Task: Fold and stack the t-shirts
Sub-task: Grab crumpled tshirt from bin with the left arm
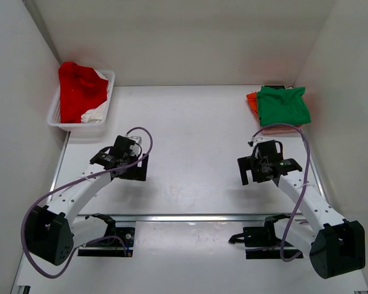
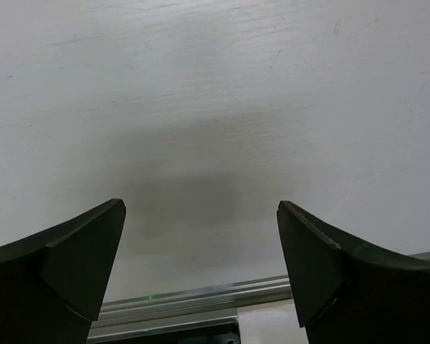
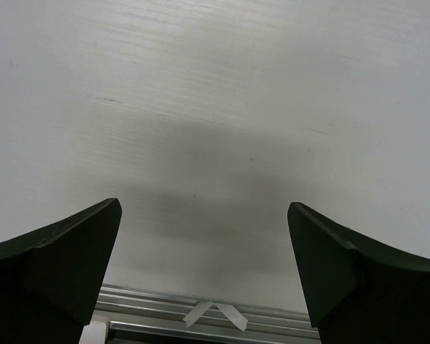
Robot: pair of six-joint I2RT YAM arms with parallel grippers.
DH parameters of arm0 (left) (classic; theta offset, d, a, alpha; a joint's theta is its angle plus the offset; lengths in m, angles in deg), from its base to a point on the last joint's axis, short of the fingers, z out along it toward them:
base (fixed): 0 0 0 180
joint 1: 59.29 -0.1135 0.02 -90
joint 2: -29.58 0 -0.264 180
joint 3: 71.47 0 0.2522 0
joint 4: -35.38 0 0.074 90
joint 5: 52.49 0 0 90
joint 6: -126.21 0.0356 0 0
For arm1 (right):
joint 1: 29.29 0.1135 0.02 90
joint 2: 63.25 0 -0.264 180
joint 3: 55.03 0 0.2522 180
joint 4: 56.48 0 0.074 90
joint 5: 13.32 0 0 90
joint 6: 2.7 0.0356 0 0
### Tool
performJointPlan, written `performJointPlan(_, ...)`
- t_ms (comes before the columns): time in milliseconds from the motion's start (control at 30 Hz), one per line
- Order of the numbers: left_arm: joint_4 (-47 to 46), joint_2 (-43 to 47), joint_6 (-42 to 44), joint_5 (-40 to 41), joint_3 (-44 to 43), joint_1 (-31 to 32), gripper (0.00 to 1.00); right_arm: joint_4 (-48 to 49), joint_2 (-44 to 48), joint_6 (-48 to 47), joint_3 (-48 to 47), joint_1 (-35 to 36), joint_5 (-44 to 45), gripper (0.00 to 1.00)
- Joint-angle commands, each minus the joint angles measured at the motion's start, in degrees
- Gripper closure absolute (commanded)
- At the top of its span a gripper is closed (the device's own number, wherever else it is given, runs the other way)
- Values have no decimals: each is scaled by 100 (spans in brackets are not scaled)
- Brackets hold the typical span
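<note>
A bright red t-shirt [image 1: 80,89] lies crumpled in a white basket [image 1: 108,79] at the back left, with some white cloth [image 1: 95,113] under it. A folded green t-shirt [image 1: 283,105] tops a stack at the back right, with an orange one [image 1: 252,101] and a pale pink edge [image 1: 279,128] showing beneath. My left gripper [image 1: 130,172] is open and empty over bare table, in front of the basket. My right gripper [image 1: 256,174] is open and empty over bare table, in front of the stack. Both wrist views show open fingers and white table.
White walls enclose the table on the left, back and right. A metal rail [image 1: 190,217] runs along the near table edge, also seen in the left wrist view [image 2: 193,301] and right wrist view [image 3: 201,308]. Cables loop off both arms.
</note>
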State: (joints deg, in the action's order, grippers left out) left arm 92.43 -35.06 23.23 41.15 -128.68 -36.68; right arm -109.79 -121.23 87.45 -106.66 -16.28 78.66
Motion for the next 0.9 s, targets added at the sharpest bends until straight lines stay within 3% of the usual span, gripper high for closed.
performJointPlan(0, -40, 13, -56, 172, 46, -160, 1, 150, -12, -67, 17, 140, 39, 0)
performJointPlan(200, -84, 4, -83, 189, 72, 217, 1, 167, 294, -93, 51, 8, -30, 1)
performJointPlan(300, -66, -31, 31, -11, -15, -1, 1, 115, 585, -49, 34, -97, 231, 1)
performJointPlan(333, -83, -22, 110, -343, -24, -350, 6, 175, 594, -49, 51, -324, 137, 1)
performJointPlan(367, 116, -127, 154, -625, -372, -893, 29, 158, 551, -49, 34, -491, 40, 1)
performJointPlan(433, 469, -487, 259, -829, -1739, -1626, 54, 149, 358, -14, 25, -528, 171, 1)
performJointPlan(500, 1100, -1397, 409, -472, -3231, -1831, 53, 123, 252, -40, 8, -485, 145, 1)
performJointPlan(533, 1251, -1663, 357, 157, -4198, -1787, 44, 132, 191, -58, 7, -423, 162, 1)
performJointPlan(567, 1444, -2214, 348, 520, -4625, -1699, 29, 114, 181, -41, -10, -370, 189, 1)
performJointPlan(600, 1567, -2750, 235, 654, -5517, -1786, 23, 79, 164, -41, -19, -353, 189, 1)
performJointPlan(700, 1543, -4016, -151, 551, -7304, -2460, 28, 123, 199, -41, 25, -387, 145, 1)
performJointPlan(767, 1385, -4617, -546, -88, -8028, -2909, 28, 140, 295, -14, 51, -405, 84, 1)
performJointPlan(867, 684, -5110, -873, -337, -7865, -3341, 25, 158, 506, -41, 42, -414, 57, 1)
